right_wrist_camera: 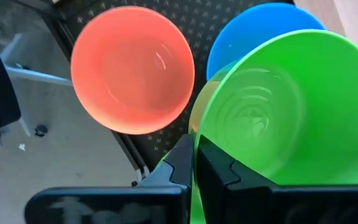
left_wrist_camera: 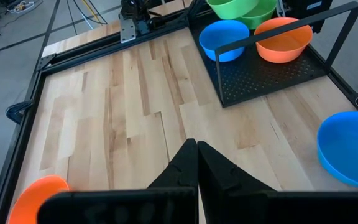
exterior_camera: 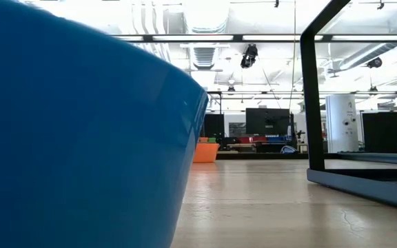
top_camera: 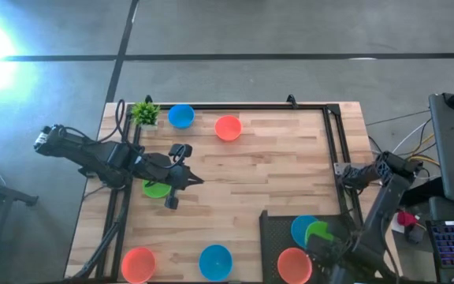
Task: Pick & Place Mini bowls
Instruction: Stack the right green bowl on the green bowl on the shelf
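Left gripper (left_wrist_camera: 196,163): I see it pinched together, empty, over mid-table.
Right gripper (right_wrist_camera: 193,163): together, above green bowl (right_wrist_camera: 291,112) in tray (top_camera: 278,229).

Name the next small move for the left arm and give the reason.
Probably open the left gripper and lower it to the green bowl beneath that arm. Its fingers are shut and empty, that bowl lies loose on the table, and blue, orange and green bowls already sit in the black tray.
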`<act>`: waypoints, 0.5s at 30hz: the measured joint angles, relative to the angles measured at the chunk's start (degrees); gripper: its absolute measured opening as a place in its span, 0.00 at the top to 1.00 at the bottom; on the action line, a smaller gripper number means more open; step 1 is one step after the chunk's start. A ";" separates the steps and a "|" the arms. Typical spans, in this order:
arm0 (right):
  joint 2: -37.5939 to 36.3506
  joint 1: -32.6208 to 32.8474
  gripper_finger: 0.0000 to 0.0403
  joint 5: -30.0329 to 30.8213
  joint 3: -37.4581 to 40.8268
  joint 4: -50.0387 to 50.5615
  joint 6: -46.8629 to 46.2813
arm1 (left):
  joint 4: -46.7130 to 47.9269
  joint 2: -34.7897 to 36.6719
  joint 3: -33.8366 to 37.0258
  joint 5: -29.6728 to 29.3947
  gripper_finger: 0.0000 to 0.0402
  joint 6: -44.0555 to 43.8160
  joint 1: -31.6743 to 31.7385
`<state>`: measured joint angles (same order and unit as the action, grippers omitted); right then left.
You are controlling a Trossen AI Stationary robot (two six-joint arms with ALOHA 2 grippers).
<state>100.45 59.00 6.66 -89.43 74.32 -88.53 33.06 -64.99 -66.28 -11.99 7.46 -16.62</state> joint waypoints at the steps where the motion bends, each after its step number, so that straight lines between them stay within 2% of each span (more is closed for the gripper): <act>1: 0.38 0.34 0.98 -0.27 -0.06 -0.02 -0.04 | 0.00 0.00 0.00 0.00 1.00 0.00 0.00; 15: 5.43 2.98 0.98 -2.65 -5.11 0.01 -1.05 | 0.00 0.00 -0.02 -0.02 1.00 0.48 0.00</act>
<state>105.88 61.98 4.01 -94.54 74.33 -89.58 33.06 -64.99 -66.30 -12.01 7.94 -16.62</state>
